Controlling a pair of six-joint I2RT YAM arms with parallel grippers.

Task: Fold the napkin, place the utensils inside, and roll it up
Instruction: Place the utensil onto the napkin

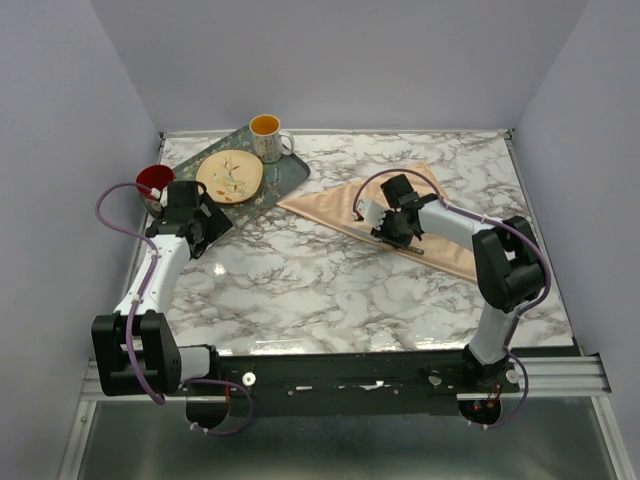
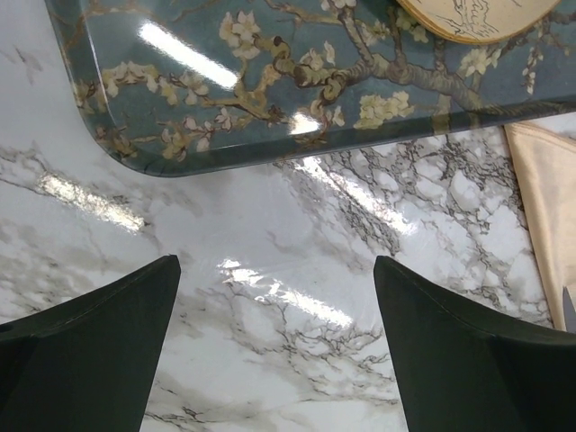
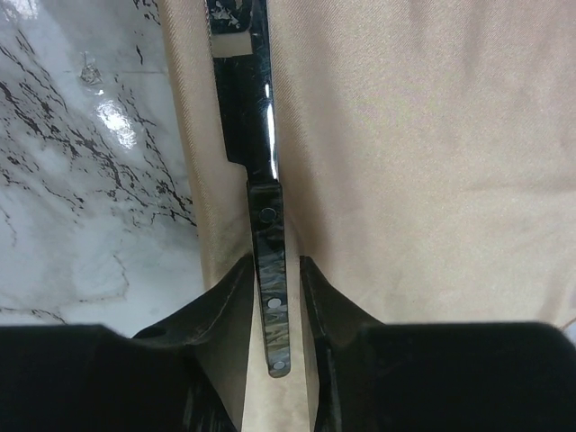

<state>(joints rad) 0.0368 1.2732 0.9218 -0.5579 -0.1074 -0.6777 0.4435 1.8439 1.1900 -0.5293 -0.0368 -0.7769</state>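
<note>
The peach-tan napkin (image 1: pixel 330 208) lies folded into a triangle on the right half of the marble table. It also shows in the right wrist view (image 3: pixel 423 162) and at the right edge of the left wrist view (image 2: pixel 540 198). One dark metal utensil (image 3: pixel 267 207) lies on the napkin along its folded near edge, and shows faintly in the top view (image 1: pixel 412 250). My right gripper (image 3: pixel 274 263) is down on the napkin, its fingers slightly apart on either side of the utensil's handle, with a gap on the right side. My left gripper (image 2: pixel 276 270) is wide open and empty over bare marble near the tray. Other utensils are not visible.
A blue floral tray (image 1: pixel 285 175) at the back left carries a cream floral plate (image 1: pixel 231 175) and a white-and-yellow mug (image 1: pixel 266 138). A red mug (image 1: pixel 153 183) stands at the left edge behind my left arm. The tray's corner (image 2: pixel 225 108) lies just beyond my left fingers.
</note>
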